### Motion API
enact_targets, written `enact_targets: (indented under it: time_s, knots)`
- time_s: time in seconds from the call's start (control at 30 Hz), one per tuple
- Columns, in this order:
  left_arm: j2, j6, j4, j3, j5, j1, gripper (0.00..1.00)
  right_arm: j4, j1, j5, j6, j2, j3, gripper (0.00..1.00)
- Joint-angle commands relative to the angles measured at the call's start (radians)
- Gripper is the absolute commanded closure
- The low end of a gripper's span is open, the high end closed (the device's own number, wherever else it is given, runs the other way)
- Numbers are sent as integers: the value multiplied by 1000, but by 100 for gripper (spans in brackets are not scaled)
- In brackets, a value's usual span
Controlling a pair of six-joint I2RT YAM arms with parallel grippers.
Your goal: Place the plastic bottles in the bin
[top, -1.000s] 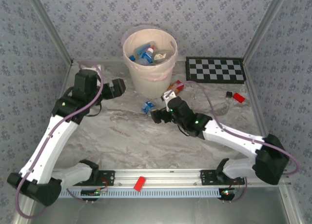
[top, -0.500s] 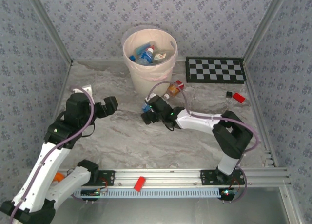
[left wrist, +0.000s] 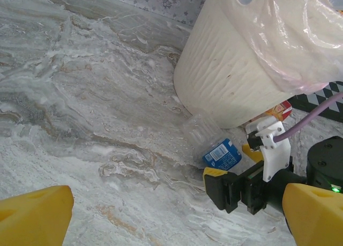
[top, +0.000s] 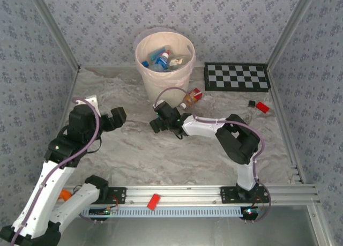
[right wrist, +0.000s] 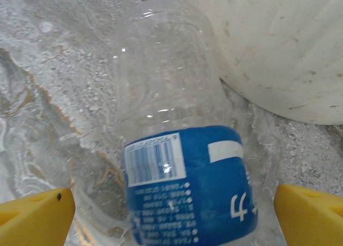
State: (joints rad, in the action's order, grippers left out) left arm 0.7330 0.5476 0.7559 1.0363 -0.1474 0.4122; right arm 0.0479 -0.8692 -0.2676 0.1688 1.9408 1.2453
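A crushed clear bottle with a blue label (right wrist: 182, 165) lies on the marble table against the foot of the bin (right wrist: 278, 47). My right gripper (right wrist: 174, 224) is open, with one yellow fingertip (right wrist: 35, 219) on each side of the bottle and a gap between each and it. From the left wrist, the same bottle (left wrist: 221, 153) lies just beyond the right gripper (left wrist: 236, 171). My left gripper (top: 115, 117) is open and holds nothing, left of the bin (top: 163, 64). Several bottles (top: 161, 58) lie inside the bin. An orange-red bottle (top: 191, 97) lies at the bin's right foot.
A checkerboard (top: 237, 77) lies at the back right, with a red block (top: 261, 106) and a small black piece (top: 251, 103) in front of it. A red piece (top: 154, 201) sits on the near rail. Patterned walls close off three sides.
My right arm has reached left and forward, so its gripper now straddles the blue-label bottle by the bin. My left arm has drawn back toward the near left, still open.
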Motion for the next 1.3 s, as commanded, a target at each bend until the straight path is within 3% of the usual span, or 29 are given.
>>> enact_targets:
  time_s: [0.0,0.27,0.63,0.77,1.27]
  knots:
    - [-5,-24,9,45,-16,-6,0,-1,17,-26,-18,37,26,3]
    - [-1,-20,16,66,-14,-8,0,-28,33,15,-32,92,47,8]
    - [-9,-20,35,77,-18,-7,0,-57,20,33,-61,79,36,28]
    - [-6,-21,40,74,-19,-7,0,-50,-3,10,-77,56,30,31]
    - [-30,-28,54,76,-26,-7,0,1,-89,-31,-72,-140,-24,31]
